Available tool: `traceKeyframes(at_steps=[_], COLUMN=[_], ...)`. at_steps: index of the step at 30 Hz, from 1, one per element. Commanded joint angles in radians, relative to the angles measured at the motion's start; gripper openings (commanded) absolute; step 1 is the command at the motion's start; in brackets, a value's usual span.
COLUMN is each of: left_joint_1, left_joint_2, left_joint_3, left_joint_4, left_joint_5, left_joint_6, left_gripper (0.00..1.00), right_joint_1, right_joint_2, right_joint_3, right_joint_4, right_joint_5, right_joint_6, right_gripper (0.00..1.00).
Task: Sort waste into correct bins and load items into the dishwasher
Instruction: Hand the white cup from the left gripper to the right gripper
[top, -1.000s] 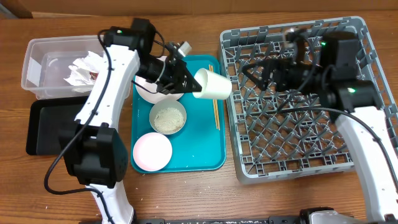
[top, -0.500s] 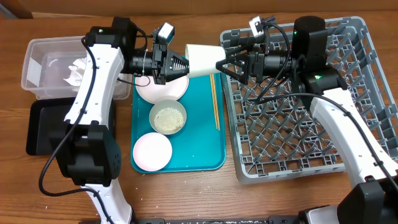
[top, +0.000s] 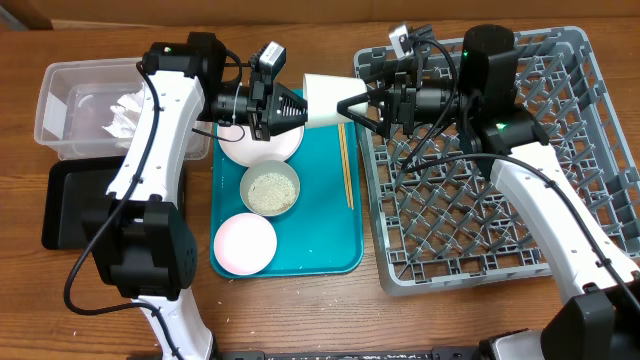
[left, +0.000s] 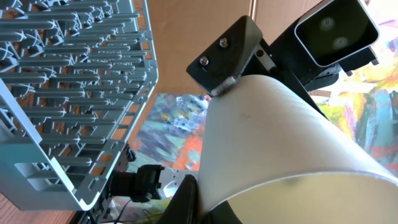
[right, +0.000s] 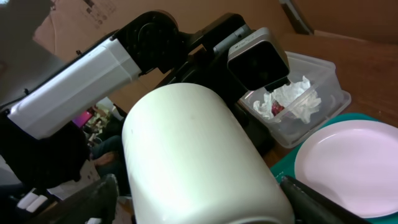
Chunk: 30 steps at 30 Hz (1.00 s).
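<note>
White cup (top: 322, 100) now hangs level between the two claws. Left claw (top: 298, 107) is clamped on one end. Right claw (top: 350, 104) has come across from over the rack (top: 480, 225) and is narrowing round the other end; I cannot tell whether it grips. Handover looks under way, racking to follow.

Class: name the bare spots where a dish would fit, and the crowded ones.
Free: rack floor between teal tray and right arm; tray corner beside pink plate; black tray. Crowded: teal tray's left side, bowls and plate packed.

Left pincer (top: 299, 108) holds white cup (top: 322, 98); right pincer (top: 347, 106) astride it
</note>
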Motion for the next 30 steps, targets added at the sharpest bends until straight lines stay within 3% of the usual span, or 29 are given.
traceKeyframes(at_steps=[1,5,8,13,14,17,20,25,30], left_joint_1=[-0.004,-0.004,-0.004,-0.004,-0.004,-0.004,-0.004,-0.001,0.053], left_joint_2=[-0.009,-0.009,-0.009,-0.009,-0.009,-0.009,-0.009,-0.009,-0.009], left_joint_3=[0.020,0.020,0.020,0.020,0.020,0.020,0.020,0.020,0.020], left_joint_4=[0.001,0.005,0.005,0.005,0.006,0.008,0.008,0.010,0.075], left_joint_5=[0.026,0.026,0.026,0.026,0.026,0.026,0.025,-0.009,-0.218], left_joint_6=[0.026,0.026,0.026,0.026,0.026,0.026,0.026,0.026,-0.002], left_gripper=[0.04,0.04,0.04,0.04,0.04,0.11,0.25,0.33,0.35], right_joint_1=[0.021,0.033,0.034,0.034,0.034,0.034,0.034,0.010,-0.110], right_joint_2=[0.005,0.005,0.005,0.005,0.005,0.005,0.005,0.005,0.000], right_joint_3=[0.019,0.019,0.019,0.019,0.019,0.019,0.019,0.019,0.019], right_joint_4=[0.007,0.007,0.006,-0.011,-0.017,-0.016,-0.014,0.000,-0.277], right_joint_5=[-0.017,-0.018,-0.018,-0.021,-0.021,-0.020,-0.016,-0.016,0.244], right_joint_6=[0.002,0.002,0.002,0.002,0.002,0.002,0.001,0.002,0.036], right_gripper=[0.74,0.71,0.82,0.84,0.81,0.57,0.55,0.51,0.49])
